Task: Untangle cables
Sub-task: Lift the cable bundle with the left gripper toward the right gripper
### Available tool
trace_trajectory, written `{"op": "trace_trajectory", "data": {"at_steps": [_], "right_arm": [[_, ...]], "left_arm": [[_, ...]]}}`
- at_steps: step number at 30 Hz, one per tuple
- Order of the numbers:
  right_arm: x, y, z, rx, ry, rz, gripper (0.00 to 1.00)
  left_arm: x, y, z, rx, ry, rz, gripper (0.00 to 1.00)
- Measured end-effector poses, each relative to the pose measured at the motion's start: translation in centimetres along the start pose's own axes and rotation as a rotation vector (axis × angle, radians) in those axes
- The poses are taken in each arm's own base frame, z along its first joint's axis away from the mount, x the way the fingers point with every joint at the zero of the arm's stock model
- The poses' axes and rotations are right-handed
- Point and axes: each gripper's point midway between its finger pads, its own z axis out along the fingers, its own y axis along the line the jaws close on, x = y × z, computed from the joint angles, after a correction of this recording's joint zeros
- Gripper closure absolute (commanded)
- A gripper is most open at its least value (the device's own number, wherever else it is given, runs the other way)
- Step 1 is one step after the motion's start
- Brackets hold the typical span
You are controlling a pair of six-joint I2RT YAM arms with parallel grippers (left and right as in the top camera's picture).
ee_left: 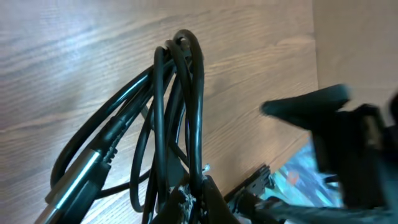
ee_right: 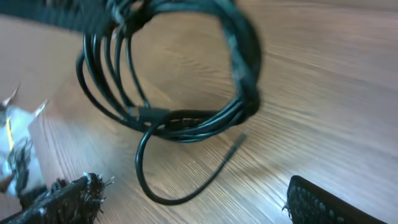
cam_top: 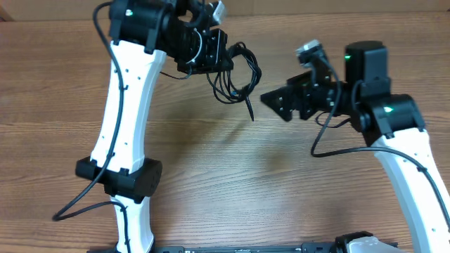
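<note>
your left gripper (cam_top: 226,60) is clamped on the cables (cam_top: 238,76), which are thin, glossy black cords with round sections, gathered into several loose oval loops that hang from its jaws above the table (cam_top: 211,176)

one loose end (ee_right: 233,148) curls out of the bundle in a single strand and finishes in a slim straight plug

the table top is smooth brown board with a long wood grain

your right gripper (ee_right: 193,185) sits near the bundle with its jaws apart and nothing between them; its pads (ee_right: 68,199) look rough and black

nothing lies between that gripper and the loops

the smooth white left arm (cam_top: 130,105) carries a thicker black lead
</note>
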Motion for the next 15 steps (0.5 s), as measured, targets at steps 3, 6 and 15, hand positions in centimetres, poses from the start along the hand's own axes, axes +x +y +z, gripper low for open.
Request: {"op": "trace_trajectory", "data": {"at_steps": [3,6,15], "right_arm": [[-0.5,1.4,0.9,-0.018,-0.011,-0.066,0.07],[-0.9,2.3,1.7,-0.019,-0.019,-0.113,0.07],[-1.4,2.6,4.1,-0.019,-0.024,-0.17,0.07]], "left_arm": [[0.1,-0.5,-1.6,-0.022,-0.048,0.012,0.96],[0.5,-1.2,-3.8,-0.04,-0.104,0.029,0.96],[1.9,-3.0,-8.9,-0.07,-0.241,0.082,0.96]]}}
